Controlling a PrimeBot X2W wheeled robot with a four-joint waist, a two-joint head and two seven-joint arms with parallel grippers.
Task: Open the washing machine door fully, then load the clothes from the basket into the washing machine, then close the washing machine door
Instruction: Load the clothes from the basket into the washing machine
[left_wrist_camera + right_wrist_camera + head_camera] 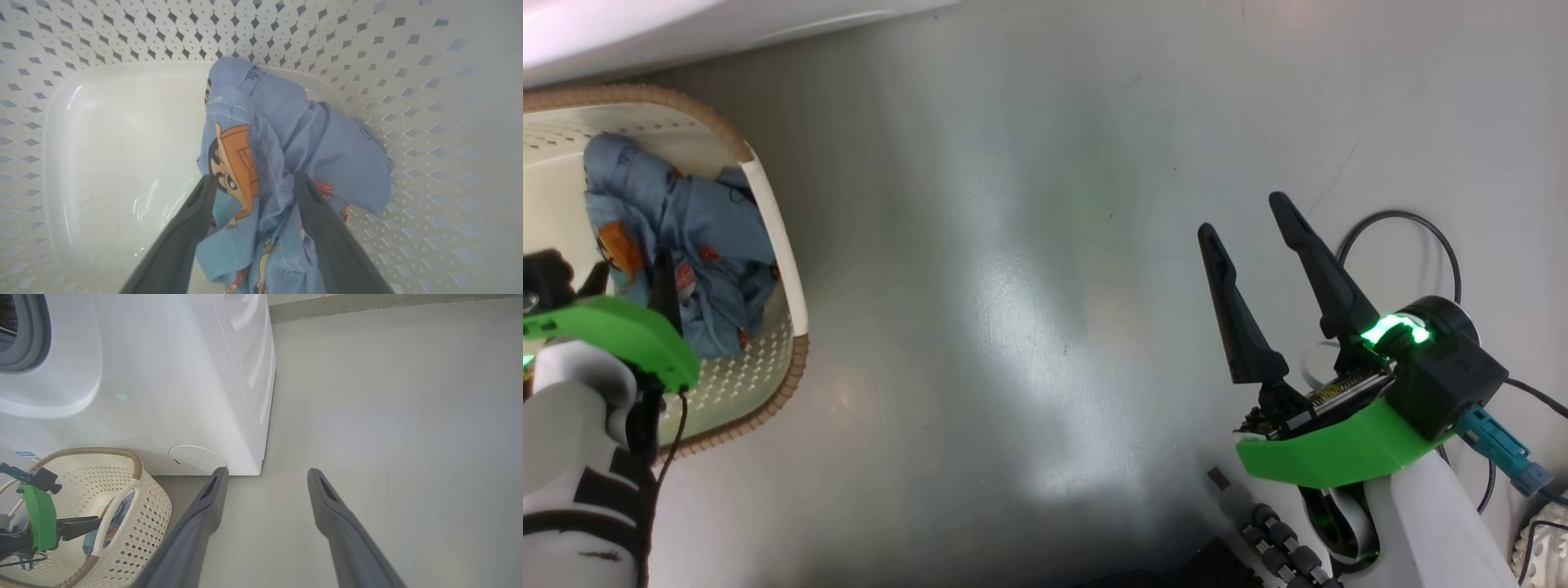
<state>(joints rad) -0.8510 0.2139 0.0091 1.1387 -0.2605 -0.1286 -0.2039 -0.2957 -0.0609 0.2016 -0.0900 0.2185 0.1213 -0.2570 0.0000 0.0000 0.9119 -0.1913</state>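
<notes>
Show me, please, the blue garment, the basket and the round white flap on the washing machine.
blue garment (335,151): left wrist view, on its plain blue cloth.
basket (96,450): right wrist view, on its brown rim.
round white flap (197,458): right wrist view, on its middle.

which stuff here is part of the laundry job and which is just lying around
Job: basket; blue printed garment; washing machine; left end effector, open above the garment.
Lying about: black cable; right end effector, open and idle.
</notes>
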